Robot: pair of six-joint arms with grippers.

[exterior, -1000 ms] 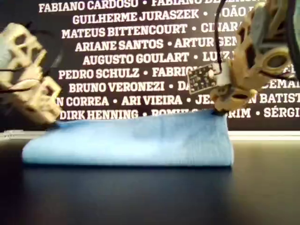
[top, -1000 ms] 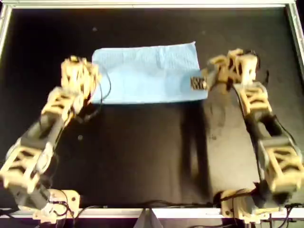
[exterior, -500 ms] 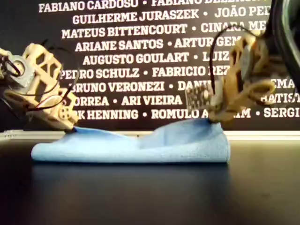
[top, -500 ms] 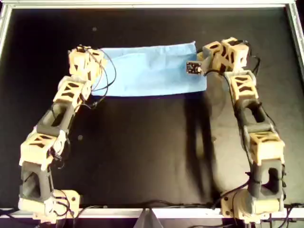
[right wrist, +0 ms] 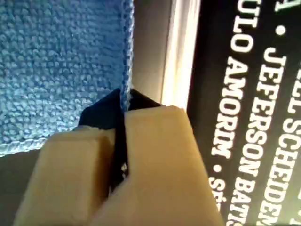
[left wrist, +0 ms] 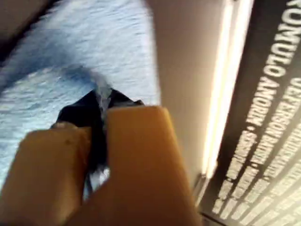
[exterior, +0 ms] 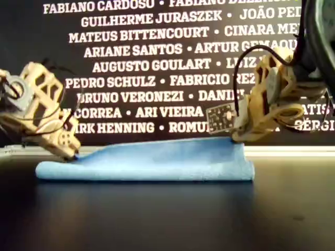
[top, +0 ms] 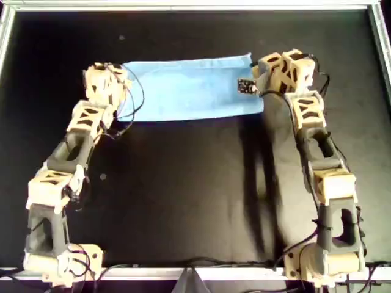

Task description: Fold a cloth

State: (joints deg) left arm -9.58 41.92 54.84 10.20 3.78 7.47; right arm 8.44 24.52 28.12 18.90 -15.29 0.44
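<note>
The light-blue cloth [top: 189,88] lies folded into a long narrow strip at the back of the black table; it also shows in the exterior view [exterior: 157,162]. My first gripper [top: 115,76] is at the strip's end on the overhead view's left, low by the table [exterior: 73,154]. It is shut on the cloth's edge [left wrist: 101,101]. My second gripper [top: 259,80] is at the end on the overhead view's right [exterior: 238,140]. It is shut on the cloth's far corner edge [right wrist: 123,101]. The cloth fills much of both wrist views [left wrist: 70,47] [right wrist: 56,61].
A metal frame [top: 183,6] borders the black table. Behind it stands a dark wall banner with white names [exterior: 146,49]. Both arms reach from the near edge [top: 55,183] [top: 324,177], with loose cables at the wrists.
Both grippers have moved toward the back of the table and come down, carrying the cloth's edge with them. The raised layer has settled and the strip is narrower and flatter.
</note>
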